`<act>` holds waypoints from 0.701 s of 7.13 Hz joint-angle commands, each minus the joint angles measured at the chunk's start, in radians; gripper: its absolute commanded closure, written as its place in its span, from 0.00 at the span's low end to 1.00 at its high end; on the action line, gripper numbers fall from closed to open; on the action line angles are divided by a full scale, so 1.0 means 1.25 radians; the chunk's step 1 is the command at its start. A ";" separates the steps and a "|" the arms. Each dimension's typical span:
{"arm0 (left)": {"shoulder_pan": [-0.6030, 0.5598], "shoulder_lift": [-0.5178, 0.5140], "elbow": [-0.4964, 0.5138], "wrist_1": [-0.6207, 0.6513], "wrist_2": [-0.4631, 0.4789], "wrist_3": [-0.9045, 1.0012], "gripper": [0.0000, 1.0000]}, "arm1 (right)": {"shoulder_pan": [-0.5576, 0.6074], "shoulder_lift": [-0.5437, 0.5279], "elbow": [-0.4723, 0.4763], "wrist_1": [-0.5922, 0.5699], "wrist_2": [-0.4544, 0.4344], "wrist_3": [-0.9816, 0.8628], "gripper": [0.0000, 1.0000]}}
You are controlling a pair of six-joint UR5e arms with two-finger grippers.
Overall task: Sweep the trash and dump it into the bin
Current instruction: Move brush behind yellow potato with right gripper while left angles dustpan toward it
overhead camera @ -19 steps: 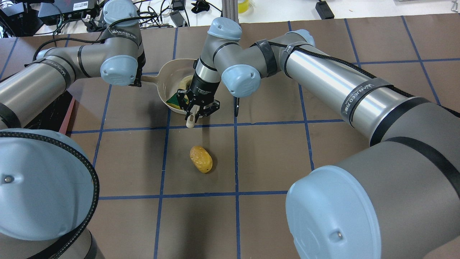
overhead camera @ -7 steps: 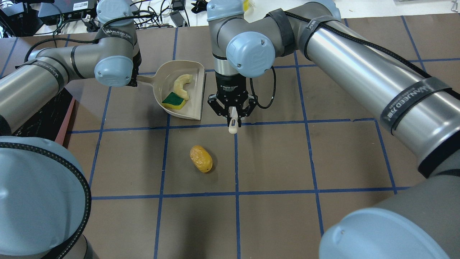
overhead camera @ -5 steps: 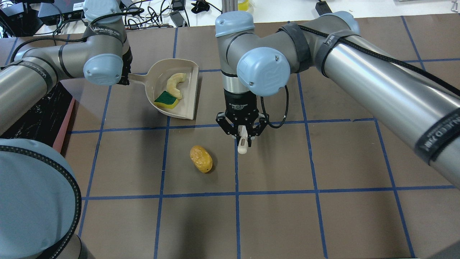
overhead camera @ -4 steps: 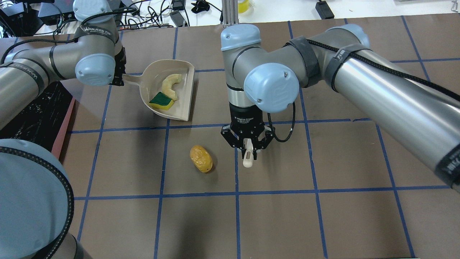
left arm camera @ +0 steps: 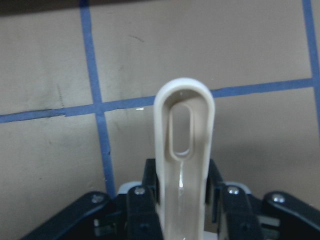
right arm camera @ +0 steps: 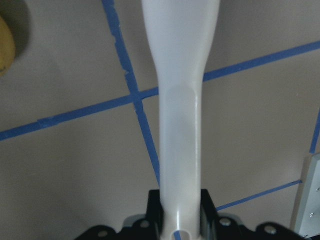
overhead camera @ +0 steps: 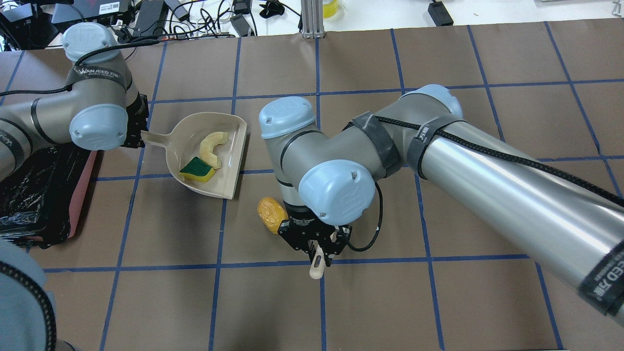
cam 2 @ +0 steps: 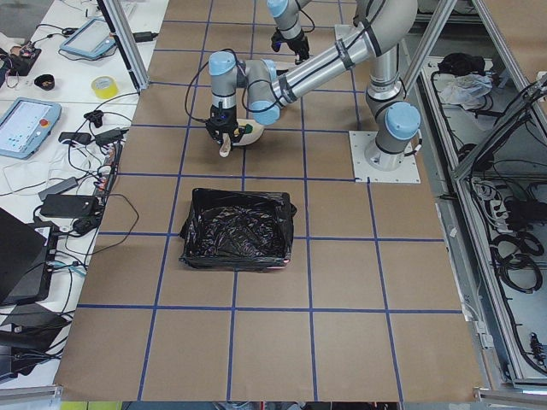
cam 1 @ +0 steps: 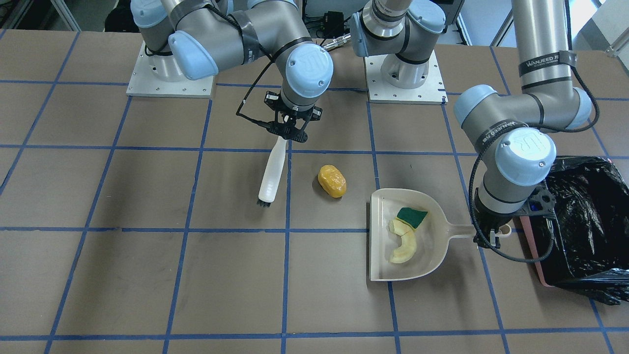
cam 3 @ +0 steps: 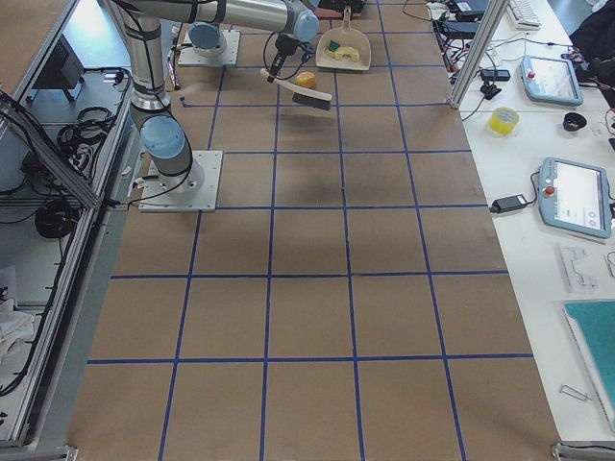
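Trash, 3 bits: pale yellow crescent [cam 1: 404,243] and green-and-yellow sponge wedge [cam 1: 412,216] side by side inside the dustpan [cam 1: 381,206]; orange-yellow lump [cam 1: 332,181] alone on the table [cam 1: 147,275], between the brush [cam 1: 271,172] and the dustpan's open mouth, apart from both. Bin [cam 1: 580,216] just past the dustpan's handle, on the robot's left

Right gripper [cam 1: 291,129]: clamped on the top of the brush handle, brush slanting down, bristles low; cannot tell whether touching the table. Left gripper [cam 1: 490,235]: clamped on the dustpan handle, fingers [left arm camera: 149,182] on either side of it in the left wrist view

Judged step: sweeping the last of the 3 bits into the pan. To do it well:

- Plant the bristles on the table on the lump's far side from the pan, not on top of it
- Meet the lump with the middle of the bristles; glossy and rounded, so likely to roll away sideways from an off-centre push
- Aim at the middle of the mouth with 1 slow, even stroke
- Press the pan's front lip flat to the table and brace against the push
- End the stroke just past the lip, short of the 2 bits already inside
- Only then tip the pan back, lift, and carry it over the bin
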 commanded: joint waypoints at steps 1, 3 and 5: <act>-0.001 0.106 -0.143 0.016 0.003 -0.004 1.00 | 0.034 0.002 0.004 -0.031 0.064 0.088 0.88; -0.004 0.159 -0.204 0.026 0.014 -0.038 1.00 | 0.048 0.023 0.021 -0.098 0.126 0.131 0.88; -0.013 0.168 -0.219 0.032 0.014 -0.089 1.00 | 0.050 0.043 0.024 -0.148 0.145 0.140 0.88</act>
